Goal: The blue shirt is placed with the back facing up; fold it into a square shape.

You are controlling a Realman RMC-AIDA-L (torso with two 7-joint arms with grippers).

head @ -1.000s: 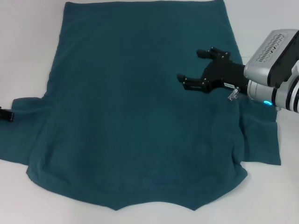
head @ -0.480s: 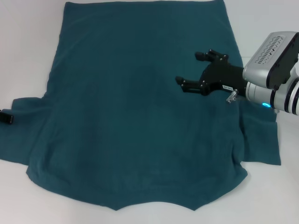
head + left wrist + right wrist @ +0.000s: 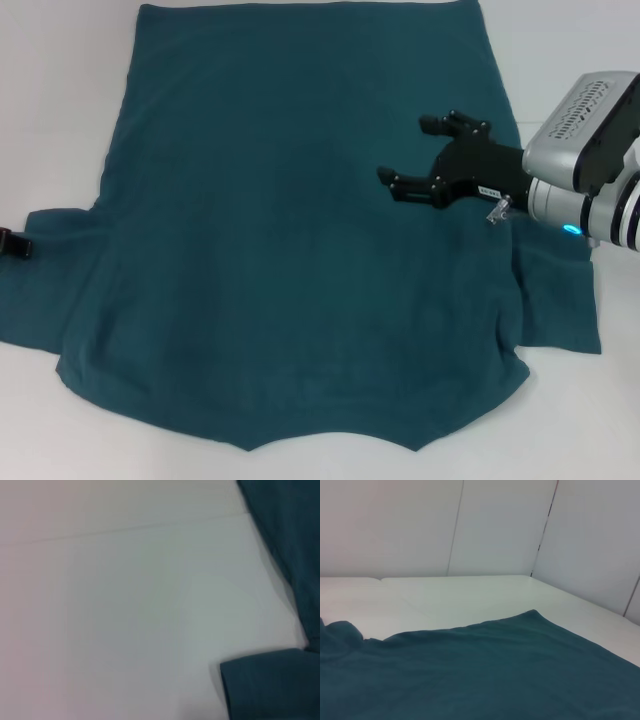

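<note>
A large dark teal-blue cotton T-shirt (image 3: 300, 230) is spread flat, plain side up, across the white table (image 3: 60, 90), filling the frame's middle. The right gripper (image 3: 408, 150) is held over the shirt's right-centre, fingers spread apart. At the left edge, beside a sleeve, the left gripper (image 3: 12, 243) is barely seen; its state cannot be told.

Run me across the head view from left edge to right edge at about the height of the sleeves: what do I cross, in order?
Left hand at the picture's edge → blue shirt, spread flat → right hand, fingers open above the shirt's right half → the right arm's silver wrist housing.
</note>
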